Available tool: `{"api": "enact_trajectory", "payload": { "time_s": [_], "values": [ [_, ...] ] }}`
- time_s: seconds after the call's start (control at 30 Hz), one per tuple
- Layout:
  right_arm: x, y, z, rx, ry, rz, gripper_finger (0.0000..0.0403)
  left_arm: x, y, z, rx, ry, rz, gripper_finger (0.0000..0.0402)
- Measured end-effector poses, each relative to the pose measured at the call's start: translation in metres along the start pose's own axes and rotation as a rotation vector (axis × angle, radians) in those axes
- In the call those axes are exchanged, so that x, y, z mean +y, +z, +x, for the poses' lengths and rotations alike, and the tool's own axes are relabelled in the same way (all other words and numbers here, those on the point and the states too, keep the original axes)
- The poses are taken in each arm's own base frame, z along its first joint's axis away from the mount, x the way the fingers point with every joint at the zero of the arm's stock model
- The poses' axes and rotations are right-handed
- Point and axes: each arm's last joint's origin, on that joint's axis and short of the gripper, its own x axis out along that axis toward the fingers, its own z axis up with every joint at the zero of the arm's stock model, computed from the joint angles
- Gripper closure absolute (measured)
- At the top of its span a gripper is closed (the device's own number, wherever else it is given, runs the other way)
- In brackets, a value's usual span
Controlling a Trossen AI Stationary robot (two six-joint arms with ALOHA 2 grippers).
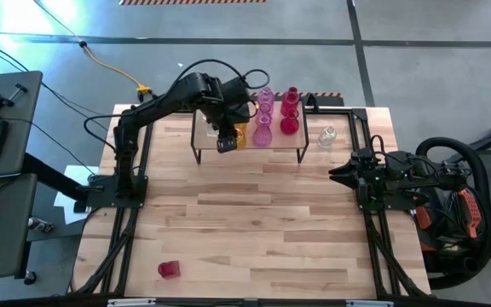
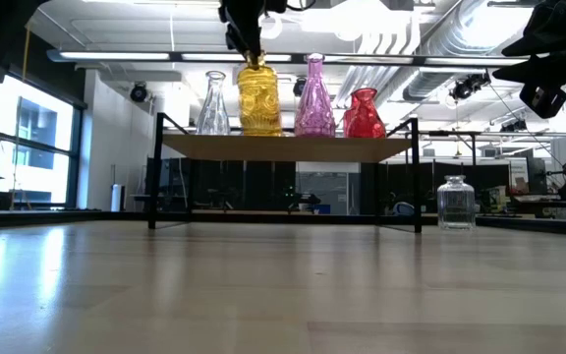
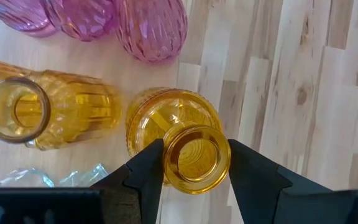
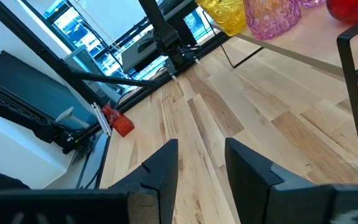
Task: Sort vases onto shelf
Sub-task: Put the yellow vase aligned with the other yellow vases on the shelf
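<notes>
The shelf [image 2: 283, 147] stands at the table's far side and bears a clear vase [image 2: 213, 103], an amber vase [image 2: 259, 98], a pink vase [image 2: 314, 98] and a red vase [image 2: 364, 115]. My left gripper [image 3: 194, 155] hangs above the shelf, shut on the amber vase's top. The left wrist view shows a second amber vase [image 3: 36, 112] and pink vases [image 3: 151, 28] close beside it. A clear vase [image 1: 326, 135] stands on the table right of the shelf. A small red vase [image 1: 169, 269] lies near the front left corner. My right gripper [image 1: 343, 173] waits open at the table's right side. My left gripper pinches the rim of the amber vase's mouth [image 3: 168, 163] between its two fingers, one on each side of the neck. The fingers come from above, pointing steeply down. The vase stands upright below them, its base [image 2: 259, 132] level with the shelf top.
The vases on the shelf stand close together around the held one. The table's wide middle and near part [image 1: 254, 230] holds only the lying red vase. Black frame rails [image 1: 126, 230] run along the table's left and right sides.
</notes>
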Motion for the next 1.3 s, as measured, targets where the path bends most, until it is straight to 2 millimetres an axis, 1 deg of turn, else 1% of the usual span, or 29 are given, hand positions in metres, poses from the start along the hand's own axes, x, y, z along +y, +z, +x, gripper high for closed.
{"api": "enact_trajectory", "payload": {
  "time_s": [0.6,0.87,1.0,1.17,1.3],
  "values": [
    [0.0,0.0,0.0,0.0,0.0,0.0,0.0289,0.001,0.001,0.0,-0.006,0.012,-0.017,0.0251],
    [0.0,0.0,0.0,0.0,0.0,0.0,0.0289,0.002,0.001,0.0,-0.008,0.042,-0.024,0.0216],
    [0.0,0.0,0.0,0.0,0.0,0.0,0.0289,0.002,0.001,0.0,-0.006,0.057,-0.024,0.0212],
    [0.0,0.0,0.0,0.0,0.0,0.0,0.0289,0.006,0.006,0.013,0.015,0.048,-0.034,0.0215],
    [0.0,0.0,0.0,0.0,0.0,0.0,0.0289,0.006,0.007,0.015,0.016,0.046,-0.035,0.0215]
  ]
}}
